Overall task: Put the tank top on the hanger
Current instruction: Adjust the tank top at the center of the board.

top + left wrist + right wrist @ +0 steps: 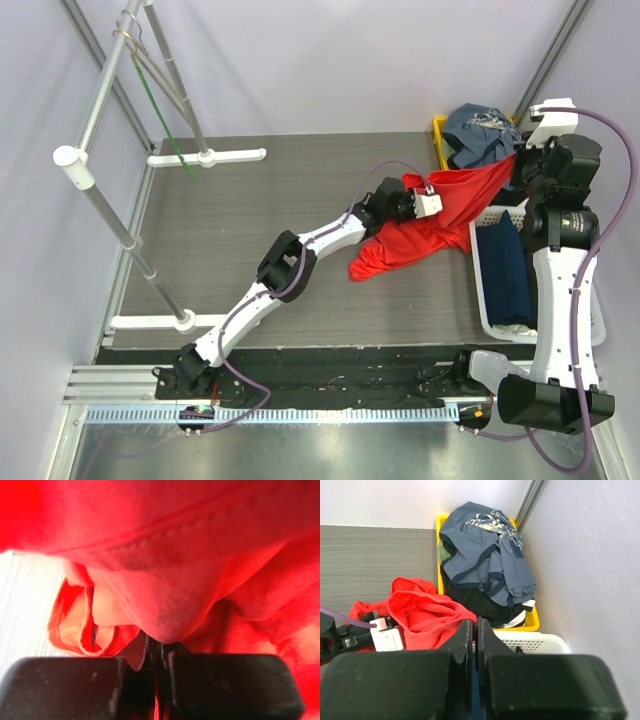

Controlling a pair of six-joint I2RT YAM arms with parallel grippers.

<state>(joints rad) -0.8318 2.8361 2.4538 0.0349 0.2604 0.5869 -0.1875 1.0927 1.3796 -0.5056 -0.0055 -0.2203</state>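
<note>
The red tank top [440, 225] hangs stretched between my two grippers above the table's right side, its lower part resting on the table. My left gripper [436, 198] is shut on a fold of it. In the left wrist view the red fabric [175, 555] fills the frame above the closed gripper [159, 650]. My right gripper [517, 170] is shut on the top's far right edge. In the right wrist view the fabric [425, 612] meets the closed gripper [475, 622]. The green hanger [163, 115] hangs from the rack at the far left.
A metal clothes rack [100, 200] stands along the left edge. A yellow bin [438, 135] with blue-grey clothes [485, 555] sits at the back right. A white basket [480, 270] with a navy garment [505, 265] stands on the right under the right arm.
</note>
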